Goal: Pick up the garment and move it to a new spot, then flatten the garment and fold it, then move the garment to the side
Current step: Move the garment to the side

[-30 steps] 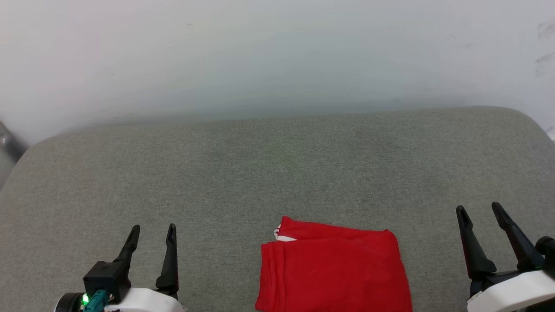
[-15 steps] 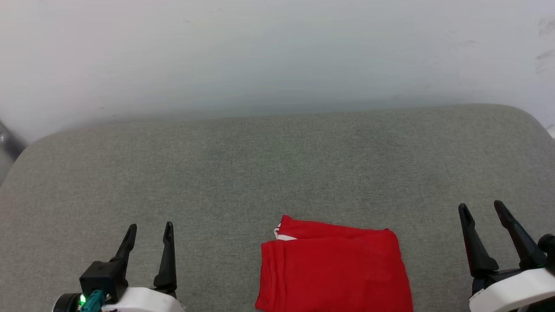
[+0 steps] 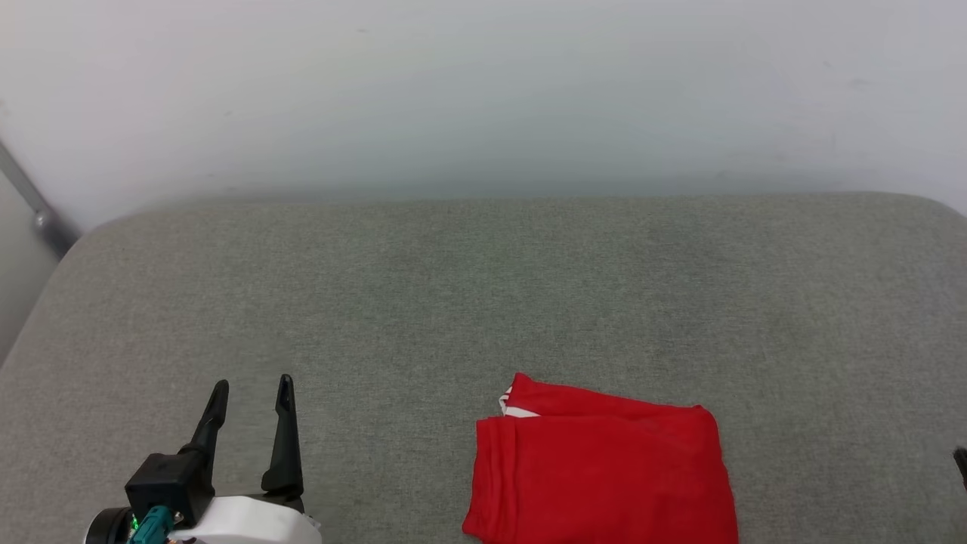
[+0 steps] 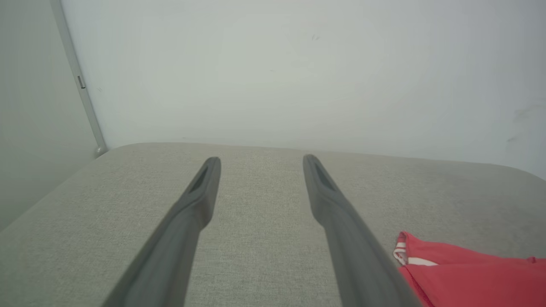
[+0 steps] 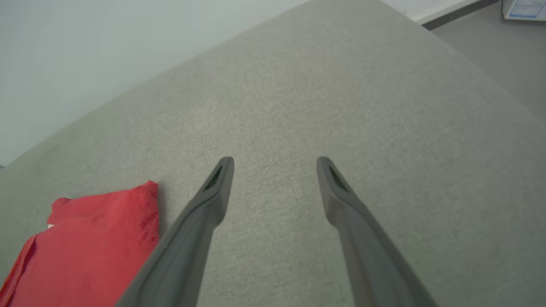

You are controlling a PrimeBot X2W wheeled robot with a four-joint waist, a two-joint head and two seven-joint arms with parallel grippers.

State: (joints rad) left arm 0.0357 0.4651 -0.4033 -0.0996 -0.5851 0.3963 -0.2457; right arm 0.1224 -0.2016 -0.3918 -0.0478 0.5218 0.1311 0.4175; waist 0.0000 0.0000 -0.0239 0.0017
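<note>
On the grey cushion [image 3: 483, 287], at its near side, the garment [image 3: 604, 476] lies folded, a red rectangle with white trim peeking out. My left gripper [image 3: 251, 383] and right gripper [image 5: 275, 161] flank it, fingers apart, empty. My head camera has shifted since a second ago; the fold is unchanged.

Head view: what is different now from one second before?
The camera turned a little, so the whole scene slid right. The right gripper drew back toward the frame's right edge, open. The folded garment stayed on the grey cushion; the left gripper stayed open, empty.
</note>
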